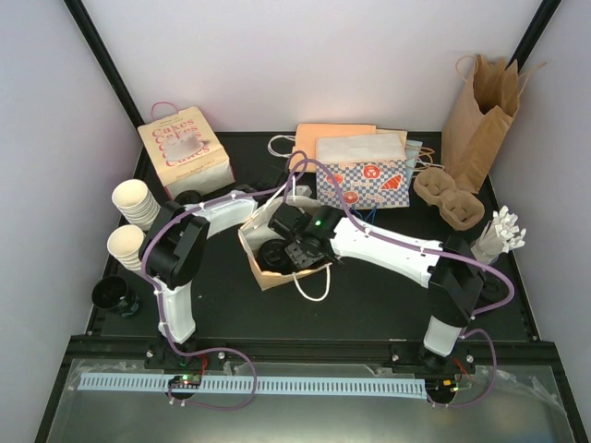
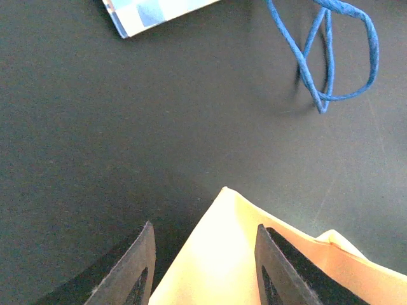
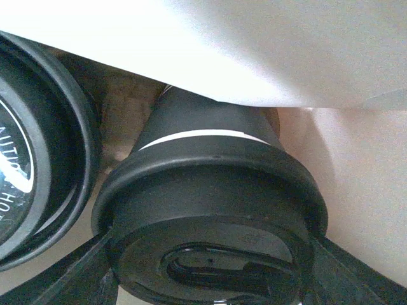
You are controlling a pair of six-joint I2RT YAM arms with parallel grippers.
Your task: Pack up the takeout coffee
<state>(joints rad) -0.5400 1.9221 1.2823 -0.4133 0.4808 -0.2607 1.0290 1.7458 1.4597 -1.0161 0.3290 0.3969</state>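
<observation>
Black lid (image 3: 210,254) of the coffee cup (image 3: 203,121) sat closest to the right wrist camera. The cup was already inside the paper bag (image 1: 263,272), with cream paper at its right. The right fingers (image 3: 362,273) were closed on the lid's rim from both sides. A second lidded cup (image 3: 32,159) stood just beside it on the left; whether they touched could not be told.

The left fingers (image 2: 137,273) bracketed a corner of the bag's rim. Paper filled the gap from one finger to the other, which I judged to be a grip holding the mouth open.

Handling, judged:
- The cup wall is thin paper and will dent under a hard squeeze.
- The lid is smooth plastic, pressed on, and could slip or pop off if the load hangs from it alone.
- The best hold is high on the wall, just under the lid, where the rolled rim stiffens it.
- Whether it was filled could not be told, so treat it as liquid and keep it level.

Edges and room:
- Space was tight inside the bag, with the neighbouring cup to the left and the bag wall to the right.
- The bag's white handle (image 1: 314,281) looped below the right wrist, a possible snag on the way out.
- Past the left fingers lay bare dark surface (image 2: 127,127), then a blue cord loop (image 2: 331,57) and a checked bag (image 1: 365,180), both apart from the paper bag.
- The surface was open near the arm bases.
</observation>
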